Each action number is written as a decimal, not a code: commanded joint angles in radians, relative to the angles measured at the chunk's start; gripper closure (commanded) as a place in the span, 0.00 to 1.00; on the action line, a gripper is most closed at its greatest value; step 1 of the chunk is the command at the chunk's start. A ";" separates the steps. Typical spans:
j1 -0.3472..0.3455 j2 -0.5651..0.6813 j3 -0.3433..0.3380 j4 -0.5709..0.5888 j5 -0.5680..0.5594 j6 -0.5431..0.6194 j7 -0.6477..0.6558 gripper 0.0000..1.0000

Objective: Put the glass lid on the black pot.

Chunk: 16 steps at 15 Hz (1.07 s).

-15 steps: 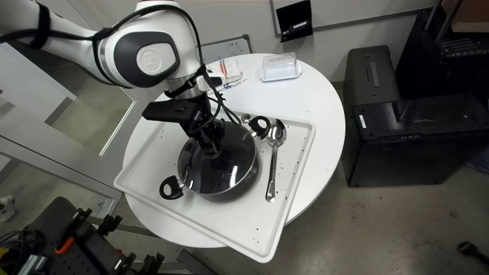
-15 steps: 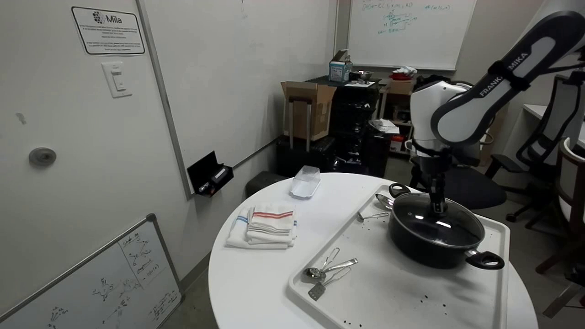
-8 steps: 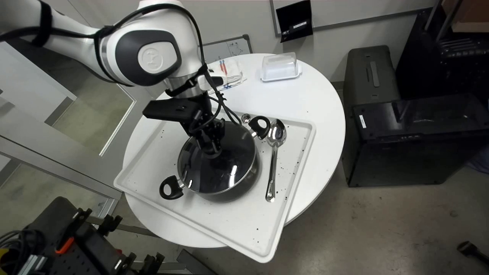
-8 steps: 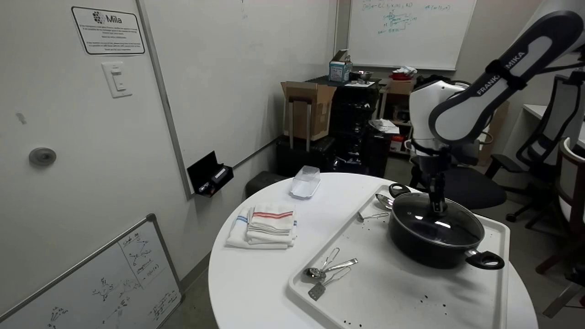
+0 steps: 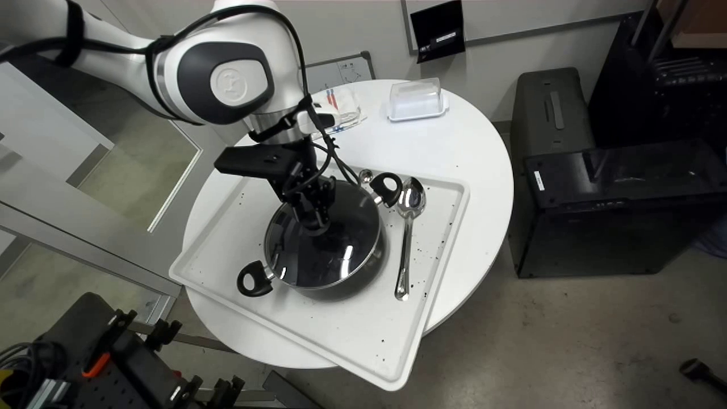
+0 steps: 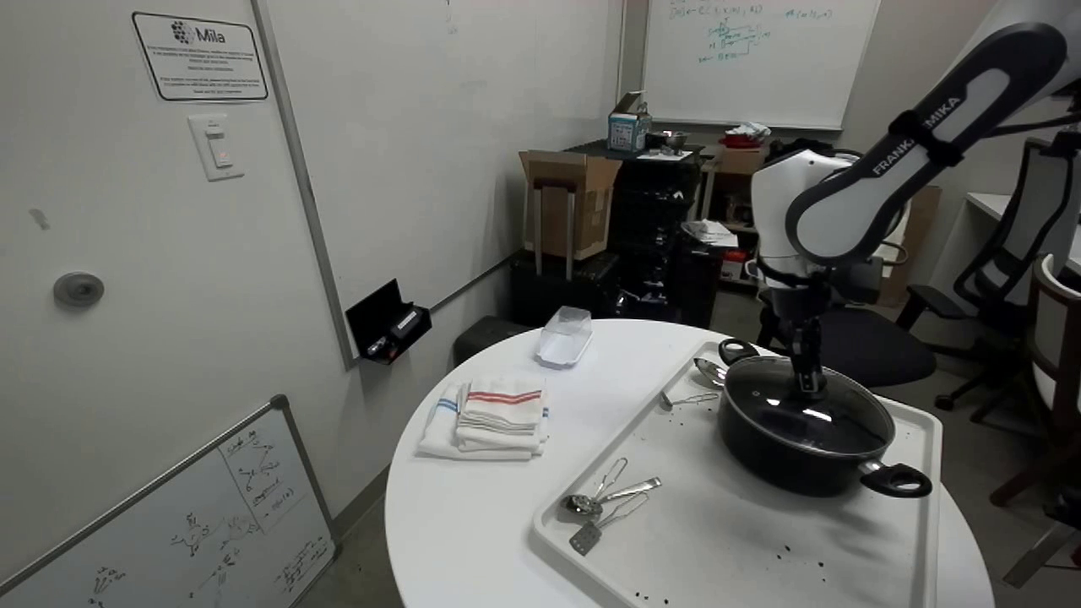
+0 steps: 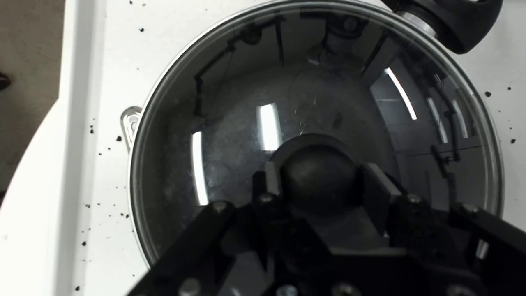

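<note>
The glass lid (image 5: pixel 318 264) lies on the black pot (image 6: pixel 773 460), its silver rim lined up with the pot's rim in both exterior views. The lid looks level, and its glass also shows in the wrist view (image 7: pixel 234 86). My gripper (image 7: pixel 319 167) comes down over the lid's centre. Its fingers (image 7: pixel 273 179) stand on both sides of the dark round knob (image 7: pixel 322 174) and appear to press against it. In an exterior view the gripper (image 6: pixel 809 387) hides the knob. One pot handle (image 7: pixel 456 20) shows at the upper right of the wrist view.
The pot stands on a white tray (image 5: pixel 363 335) on a round table. A large metal spoon (image 5: pixel 410 199) lies close beside it. Small utensils (image 6: pixel 601 507) lie in a tray corner. Folded towels (image 6: pixel 502 415) and a clear-lidded dish (image 6: pixel 564 339) stand beyond the tray.
The upper arm links have shifted slightly. The gripper stays at the knob, and the lid and pot have not visibly moved.
</note>
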 commanded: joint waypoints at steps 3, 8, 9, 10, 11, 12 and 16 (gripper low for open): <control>-0.009 0.023 0.007 0.045 0.019 -0.037 -0.018 0.75; -0.001 0.017 0.003 0.034 0.005 -0.024 -0.016 0.18; -0.001 0.016 0.004 0.033 0.005 -0.023 -0.016 0.10; -0.001 0.013 0.004 0.032 0.006 -0.023 -0.017 0.04; -0.001 0.011 0.004 0.031 0.005 -0.022 -0.018 0.01; -0.001 0.009 0.004 0.030 0.005 -0.021 -0.019 0.00; 0.001 0.005 0.003 0.027 0.002 -0.020 -0.018 0.00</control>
